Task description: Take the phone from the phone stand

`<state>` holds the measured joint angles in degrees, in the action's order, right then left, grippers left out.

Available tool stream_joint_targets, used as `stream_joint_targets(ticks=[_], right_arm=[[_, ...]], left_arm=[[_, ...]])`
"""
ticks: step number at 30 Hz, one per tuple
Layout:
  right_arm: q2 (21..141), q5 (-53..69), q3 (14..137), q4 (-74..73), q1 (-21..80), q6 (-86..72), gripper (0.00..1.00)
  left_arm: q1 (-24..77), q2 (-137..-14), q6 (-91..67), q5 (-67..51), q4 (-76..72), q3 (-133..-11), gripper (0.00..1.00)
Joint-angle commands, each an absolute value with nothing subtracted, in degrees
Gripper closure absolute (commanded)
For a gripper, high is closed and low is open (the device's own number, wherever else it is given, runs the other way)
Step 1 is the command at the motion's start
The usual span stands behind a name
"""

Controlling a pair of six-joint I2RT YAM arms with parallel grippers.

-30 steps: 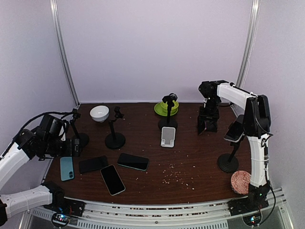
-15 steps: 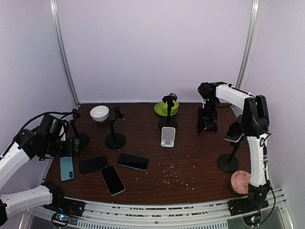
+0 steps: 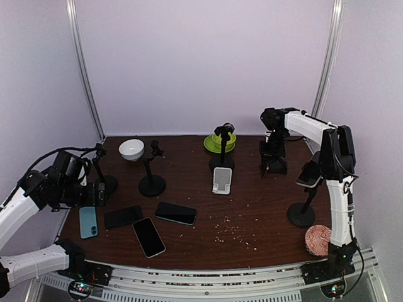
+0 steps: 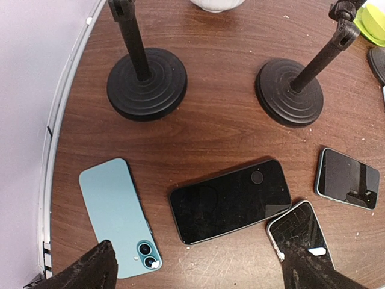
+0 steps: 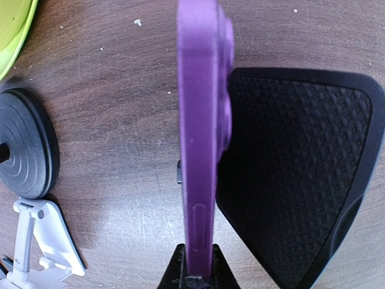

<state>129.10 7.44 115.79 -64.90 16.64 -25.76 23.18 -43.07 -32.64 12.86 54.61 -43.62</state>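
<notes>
A purple phone [image 5: 198, 138] shows edge-on in the right wrist view, standing upright with its camera side against the black textured phone stand [image 5: 295, 174]. My right gripper [image 5: 195, 271] is shut on the phone's top edge, one finger on each face. From above, that gripper [image 3: 273, 157] points down over the stand [image 3: 277, 167] at the back right of the table. My left gripper [image 4: 198, 265] hangs open above the phones lying at the left, holding nothing.
A teal phone [image 4: 117, 217] and three dark phones [image 4: 231, 200] lie flat at the left. Round-based pole stands [image 4: 146, 82] [image 4: 290, 90], a white folding stand [image 3: 221, 180], a green plate [image 3: 220, 143] and a white bowl [image 3: 131, 149] surround them. Another phone sits on a pole stand [image 3: 309, 174] at the right, with a patterned bowl [image 3: 318, 240] near it.
My right gripper has closed on the purple phone and shifted slightly to the left. The left arm has not moved.
</notes>
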Motion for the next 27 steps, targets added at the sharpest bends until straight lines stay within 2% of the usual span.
stream_joint_targets(ticks=[1,27], right_arm=[[128.69,4.11,117.25,-66.19,15.82,-25.51,1.00],[120.59,7.16,125.51,-69.46,15.82,-25.20,1.00]], left_arm=[[22.82,-42.98,-32.73,13.05,54.01,-45.26,0.02],[22.82,-42.54,-33.13,13.62,54.32,-45.11,0.02]])
